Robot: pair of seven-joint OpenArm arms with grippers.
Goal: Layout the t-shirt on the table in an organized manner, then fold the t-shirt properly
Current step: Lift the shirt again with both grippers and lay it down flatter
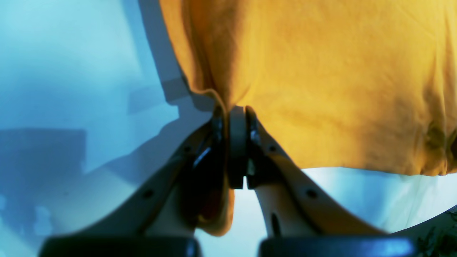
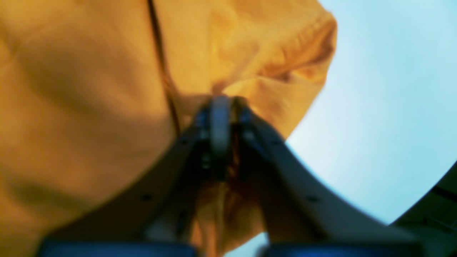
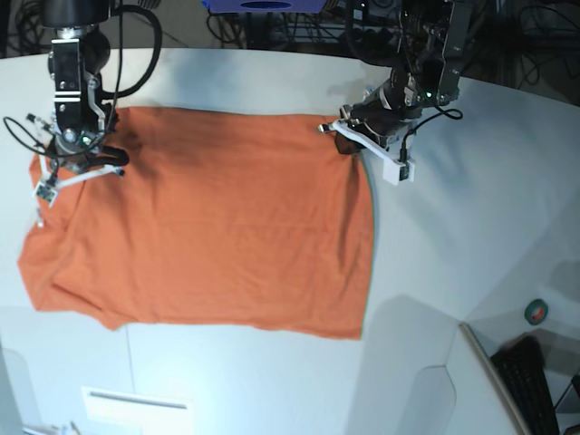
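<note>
My plain bright orange cotton t-shirt (image 3: 217, 227) lies spread across the middle and left of the base view on the broad, smooth white matte surface (image 3: 453, 227). Its far edge runs nearly straight across the upper part of the frame between my two hands. The edge at the picture's right drops straight down to a lower corner; the lower edge is uneven, and the cloth at the far left bulges out into a rounded sleeve shape.

My left hand (image 3: 349, 131), at the upper right of the base view, is pinched closed on the shirt's upper right corner; in its wrist view the pads meet with a fold of orange fabric between them. My right hand (image 3: 83, 149), at the upper left, is closed on cloth near the shirt's upper left edge, and its blurred wrist view shows bunched, wrinkled fabric gathered at the fingertips.

Bare white surface lies open to the picture's right of the shirt and along the bottom. The fabric looks soft, with shallow creases.
</note>
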